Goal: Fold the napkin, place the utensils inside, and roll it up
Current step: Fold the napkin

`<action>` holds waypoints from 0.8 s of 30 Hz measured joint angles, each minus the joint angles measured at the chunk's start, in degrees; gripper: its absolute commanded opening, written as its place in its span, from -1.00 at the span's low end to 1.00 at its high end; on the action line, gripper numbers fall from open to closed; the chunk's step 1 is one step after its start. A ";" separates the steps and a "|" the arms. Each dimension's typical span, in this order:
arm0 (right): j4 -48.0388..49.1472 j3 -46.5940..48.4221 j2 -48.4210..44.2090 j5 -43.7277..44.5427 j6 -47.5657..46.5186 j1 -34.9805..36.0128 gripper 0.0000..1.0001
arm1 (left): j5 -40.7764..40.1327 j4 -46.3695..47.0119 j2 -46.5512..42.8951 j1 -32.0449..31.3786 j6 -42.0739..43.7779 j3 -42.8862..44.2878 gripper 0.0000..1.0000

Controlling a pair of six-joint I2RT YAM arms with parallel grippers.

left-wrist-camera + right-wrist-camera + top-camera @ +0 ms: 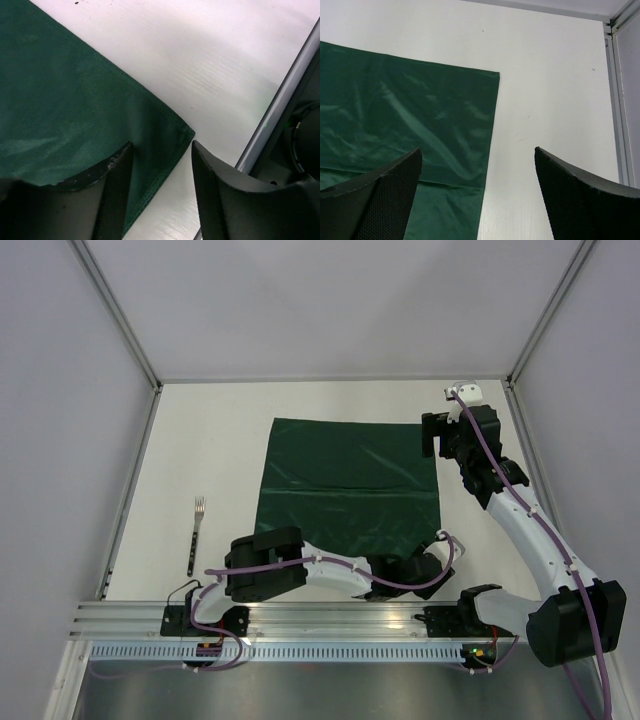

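One napkin (pixel 350 485) and one fork (pixel 196 532) lie flat; left claw (pixel 162 150) is half open and closing, right claw (pixel 478 156) gapes open.

The white table (pixel 220 430) carries two items. The dark green napkin (pixel 350 490) lies spread flat, right of centre, with a crease running across its middle. The fork (pixel 195 535) lies to the left of the napkin, well apart from it, tines toward the far edge and handle toward the near edge.
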 measured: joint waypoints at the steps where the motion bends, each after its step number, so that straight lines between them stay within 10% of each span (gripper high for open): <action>1: 0.00 0.00 0.00 0.00 0.00 0.00 0.96 | -0.04 0.24 0.13 0.00 0.04 0.02 -0.05; 14: 0.00 0.00 0.00 0.00 0.00 0.00 0.96 | -1.64 0.33 0.35 0.00 0.15 0.07 -0.91; 24: 0.00 0.00 0.00 -0.02 0.00 0.00 0.96 | -2.95 -0.11 0.35 0.22 0.15 0.07 -0.95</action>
